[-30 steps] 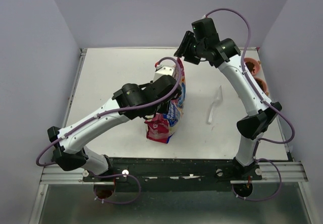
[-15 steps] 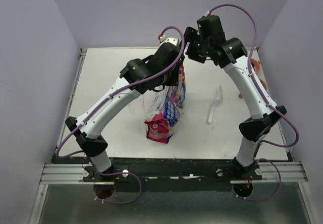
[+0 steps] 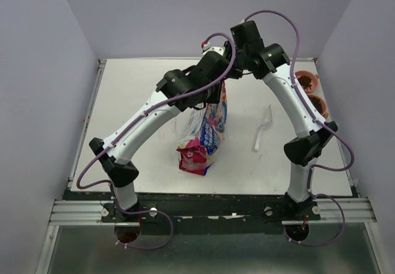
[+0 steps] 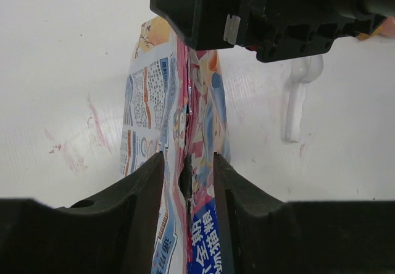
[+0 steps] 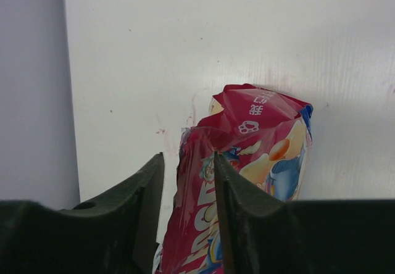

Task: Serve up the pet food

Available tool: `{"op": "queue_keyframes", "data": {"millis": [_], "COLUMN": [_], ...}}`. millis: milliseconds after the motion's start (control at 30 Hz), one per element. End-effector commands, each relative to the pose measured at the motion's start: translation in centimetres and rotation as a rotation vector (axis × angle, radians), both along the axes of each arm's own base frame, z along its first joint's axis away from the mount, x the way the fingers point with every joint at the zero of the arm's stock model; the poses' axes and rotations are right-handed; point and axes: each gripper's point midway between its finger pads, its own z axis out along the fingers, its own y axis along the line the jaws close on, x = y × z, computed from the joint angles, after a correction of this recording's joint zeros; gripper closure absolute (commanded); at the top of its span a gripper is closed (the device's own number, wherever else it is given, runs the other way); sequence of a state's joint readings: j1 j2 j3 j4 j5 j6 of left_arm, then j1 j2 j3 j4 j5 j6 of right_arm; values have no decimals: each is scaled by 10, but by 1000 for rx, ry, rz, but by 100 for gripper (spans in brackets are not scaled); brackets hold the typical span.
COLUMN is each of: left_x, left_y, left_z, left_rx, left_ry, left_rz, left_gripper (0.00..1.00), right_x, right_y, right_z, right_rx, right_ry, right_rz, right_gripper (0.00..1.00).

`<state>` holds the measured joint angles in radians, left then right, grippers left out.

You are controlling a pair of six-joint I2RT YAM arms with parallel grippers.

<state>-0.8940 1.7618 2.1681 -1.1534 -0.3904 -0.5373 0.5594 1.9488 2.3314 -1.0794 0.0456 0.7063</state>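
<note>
pet food (image 3: pixel 307 78) in 2 bowls (image 3: pixel 315 76); left gripper (image 4: pixel 188 175) closing on bag (image 4: pixel 148 89) top; right gripper (image 5: pixel 188 175) grip unclear.

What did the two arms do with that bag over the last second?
The left gripper moved up and toward the back and is now closing on the bag at its top edge. The right gripper stayed at the same edge, which now sits between its fingers. The bag's bottom, the scoop and the bowls stayed put.
</note>
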Motion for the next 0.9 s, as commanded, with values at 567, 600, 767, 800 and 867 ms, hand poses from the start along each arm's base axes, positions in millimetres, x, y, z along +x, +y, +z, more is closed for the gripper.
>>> {"op": "queue_keyframes", "data": {"millis": [567, 600, 767, 800, 867], "left_x": [23, 23, 26, 25, 22], "left_y": [-1, -1, 1, 2, 2], "left_z": [-11, -10, -10, -11, -10], "left_rx": [95, 95, 109, 111, 115], "left_ry": [-37, -41, -45, -42, -52], "left_rz": [36, 37, 58, 59, 50], "left_gripper": [78, 80, 100, 100, 100], "right_x": [-10, -10, -9, -7, -7], "right_y": [6, 6, 7, 7, 8], "right_z": [-9, -8, -4, -3, 1], "right_rx": [-8, -3, 15, 23, 35], "right_ry": [42, 39, 23, 19, 8], "right_rz": [37, 34, 25, 17, 15], "right_gripper": [76, 76, 100, 99, 100]}}
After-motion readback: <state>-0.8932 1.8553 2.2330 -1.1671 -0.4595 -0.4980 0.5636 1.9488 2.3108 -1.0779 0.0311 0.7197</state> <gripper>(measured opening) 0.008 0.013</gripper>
